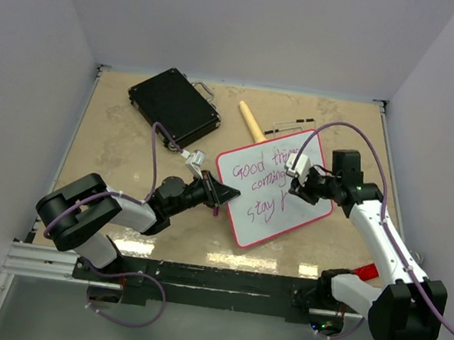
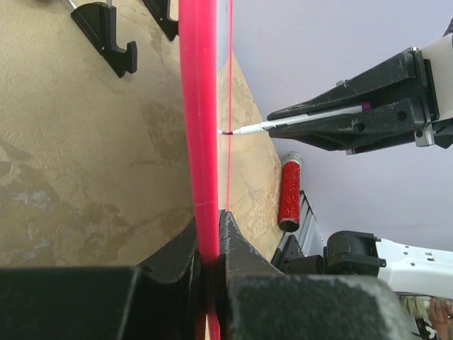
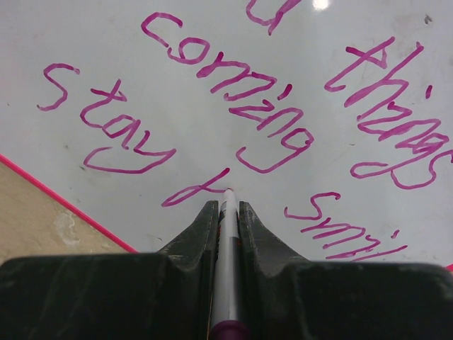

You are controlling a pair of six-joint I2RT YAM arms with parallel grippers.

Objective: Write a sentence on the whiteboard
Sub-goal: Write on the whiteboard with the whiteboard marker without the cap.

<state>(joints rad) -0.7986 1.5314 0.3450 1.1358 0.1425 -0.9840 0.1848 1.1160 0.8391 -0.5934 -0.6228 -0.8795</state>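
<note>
The whiteboard (image 1: 291,219), white with a red-pink rim, lies tilted mid-table. My left gripper (image 1: 222,194) is shut on its left edge; the left wrist view shows the rim (image 2: 200,127) edge-on, clamped in the left gripper (image 2: 212,228). My right gripper (image 1: 300,183) is shut on a thin white marker (image 3: 226,255). Its tip touches the board (image 3: 106,78) at the end of a fresh stroke after "stay". The sentence (image 3: 272,117) reads "Good things coming smil", then "stay". The left wrist view shows the marker (image 2: 244,129) meeting the board, held by the right gripper (image 2: 276,122).
A black hard case (image 1: 173,105) lies at the back left, a yellow wooden stick (image 1: 251,122) behind the board, with small dark pieces (image 1: 290,126) beside it. A red glittery tube (image 2: 289,191) lies near the right arm's base.
</note>
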